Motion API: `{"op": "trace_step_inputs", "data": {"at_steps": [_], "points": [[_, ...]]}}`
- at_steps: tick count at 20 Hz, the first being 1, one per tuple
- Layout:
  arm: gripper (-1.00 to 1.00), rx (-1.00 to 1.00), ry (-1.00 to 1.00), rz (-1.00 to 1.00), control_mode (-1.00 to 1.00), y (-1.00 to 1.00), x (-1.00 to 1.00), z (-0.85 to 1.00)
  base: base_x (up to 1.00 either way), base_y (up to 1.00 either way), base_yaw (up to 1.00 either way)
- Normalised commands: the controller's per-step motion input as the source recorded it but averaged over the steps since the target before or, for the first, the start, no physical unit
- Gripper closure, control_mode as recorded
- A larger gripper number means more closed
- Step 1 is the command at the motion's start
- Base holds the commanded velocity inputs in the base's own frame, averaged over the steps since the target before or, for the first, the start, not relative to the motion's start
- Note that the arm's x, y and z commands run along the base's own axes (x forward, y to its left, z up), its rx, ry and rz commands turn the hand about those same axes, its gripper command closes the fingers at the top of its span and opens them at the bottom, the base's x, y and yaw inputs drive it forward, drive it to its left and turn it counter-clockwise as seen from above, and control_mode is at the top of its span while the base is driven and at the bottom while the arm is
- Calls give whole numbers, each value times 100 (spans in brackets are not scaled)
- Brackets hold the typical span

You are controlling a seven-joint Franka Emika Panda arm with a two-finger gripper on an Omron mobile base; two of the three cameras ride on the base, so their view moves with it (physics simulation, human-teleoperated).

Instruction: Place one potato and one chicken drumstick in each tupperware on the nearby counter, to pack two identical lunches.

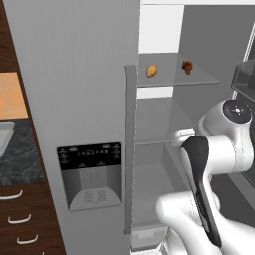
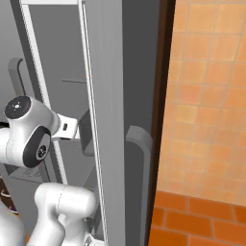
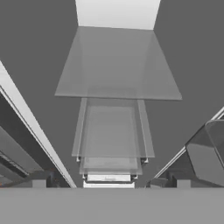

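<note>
A small oval yellow-orange potato lies on a grey glass shelf inside an open refrigerator, near the shelf's left side. A darker red-brown chicken drumstick, small and club-shaped, sits on the same shelf to the potato's right, well apart from it. At the far left edge of the left base view, part of a pale grey-white tupperware rests on the dark marbled counter, above brown wooden drawers.
</note>
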Motion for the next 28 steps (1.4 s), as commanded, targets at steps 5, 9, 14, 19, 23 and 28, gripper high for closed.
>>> {"op": "trace_step_inputs", "data": {"at_steps": [5, 9, 14, 19, 23, 28], "points": [[-100, 4, -30, -10, -100, -3, 65, 30, 0, 0, 0], [-100, 20, -7, -20, -100, -3, 57, 88, 0, 0, 0], [-100, 14, 0, -22, -100, -12, 39, 93, 0, 0, 0], [-100, 6, 5, -16, -100, -60, 49, 39, 0, 0, 0], [-100, 0, 2, -2, -100, -18, 59, 13, 0, 0, 0], [-100, 0, 6, 0, -100, -21, 75, 1, 0, 0, 0]]}}
